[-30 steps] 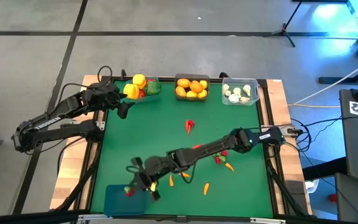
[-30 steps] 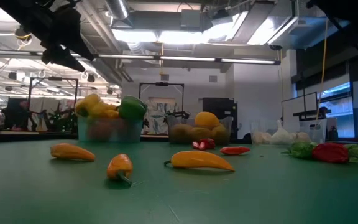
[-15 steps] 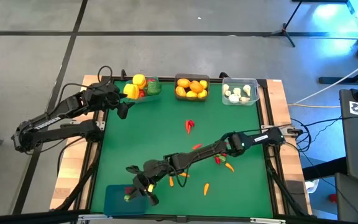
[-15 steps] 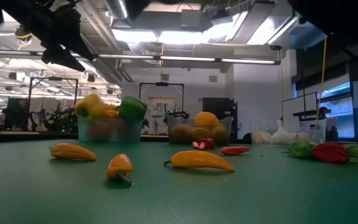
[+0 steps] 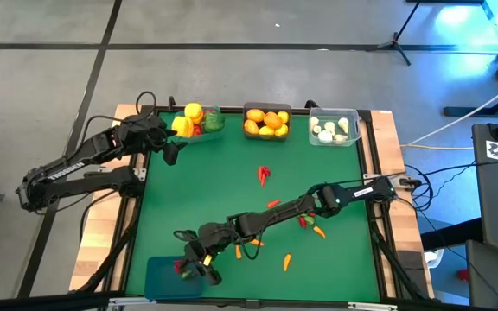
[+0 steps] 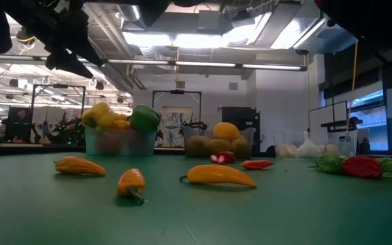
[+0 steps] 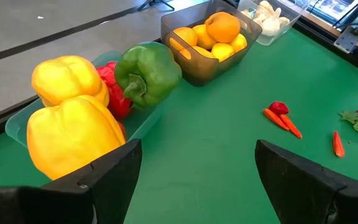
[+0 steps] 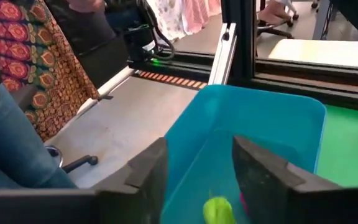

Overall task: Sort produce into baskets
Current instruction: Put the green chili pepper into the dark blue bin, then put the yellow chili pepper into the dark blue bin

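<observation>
- Currently the step in hand appears to be a drop-off: the right gripper (image 5: 190,263) hangs over the blue bin (image 5: 164,278) at the mat's near left corner.
- Its fingers (image 8: 143,180) stand apart over the bin's open top; a small green-and-red piece (image 8: 218,209) shows low between them, inside the bin's outline. Whether it is loose or touching a finger cannot be told.
- Judgement: the release is at or near completion. Next the arm must lift clear of the bin rim (image 8: 260,99) without tipping the bin, then return for the loose produce.
- Loose items lie on the green mat (image 5: 335,186) well away from the blue bin: red chillies (image 5: 264,175) near the mat's middle, and small orange and red pieces (image 5: 286,261) farther along the right arm's side.
- The left gripper (image 5: 169,152) waits, fingers spread and empty, just beside the teal bin (image 7: 143,119) holding yellow peppers (image 7: 72,134) and a green pepper (image 7: 146,73).
- Beyond the teal bin stand the grey bin (image 5: 267,121) of oranges and the clear bin (image 5: 335,128) of garlic.
</observation>
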{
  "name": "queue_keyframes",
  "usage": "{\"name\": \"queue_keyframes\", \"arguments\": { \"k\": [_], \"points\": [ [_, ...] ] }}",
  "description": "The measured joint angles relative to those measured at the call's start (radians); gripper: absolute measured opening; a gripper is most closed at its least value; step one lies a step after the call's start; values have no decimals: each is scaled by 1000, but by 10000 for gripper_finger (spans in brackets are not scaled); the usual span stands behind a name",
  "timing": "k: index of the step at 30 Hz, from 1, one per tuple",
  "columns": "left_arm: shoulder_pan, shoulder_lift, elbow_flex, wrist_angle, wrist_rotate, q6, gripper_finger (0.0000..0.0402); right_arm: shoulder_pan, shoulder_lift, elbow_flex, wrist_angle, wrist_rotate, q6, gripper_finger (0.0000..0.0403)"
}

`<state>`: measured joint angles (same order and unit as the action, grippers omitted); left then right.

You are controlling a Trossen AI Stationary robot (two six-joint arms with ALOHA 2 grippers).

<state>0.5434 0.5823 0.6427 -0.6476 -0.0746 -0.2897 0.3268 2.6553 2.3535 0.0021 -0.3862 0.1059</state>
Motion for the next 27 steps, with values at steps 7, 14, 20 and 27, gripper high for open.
{"name": "queue_keyframes", "arguments": {
  "k": [7, 14, 20, 27],
  "points": [
    [0, 0, 0, 0, 0, -18, 308, -6, -17, 1, -75, 131, -4, 209],
    [0, 0, 0, 0, 0, -26, 308, -35, -138, 5, -245, 472, -89, 201],
    [0, 0, 0, -2, 0, -29, 308, -41, -166, 3, -548, 632, -41, 200],
    [0, 0, 0, -3, 0, -27, 308, -30, -154, -60, -677, 533, 114, 200]
  ]
}}
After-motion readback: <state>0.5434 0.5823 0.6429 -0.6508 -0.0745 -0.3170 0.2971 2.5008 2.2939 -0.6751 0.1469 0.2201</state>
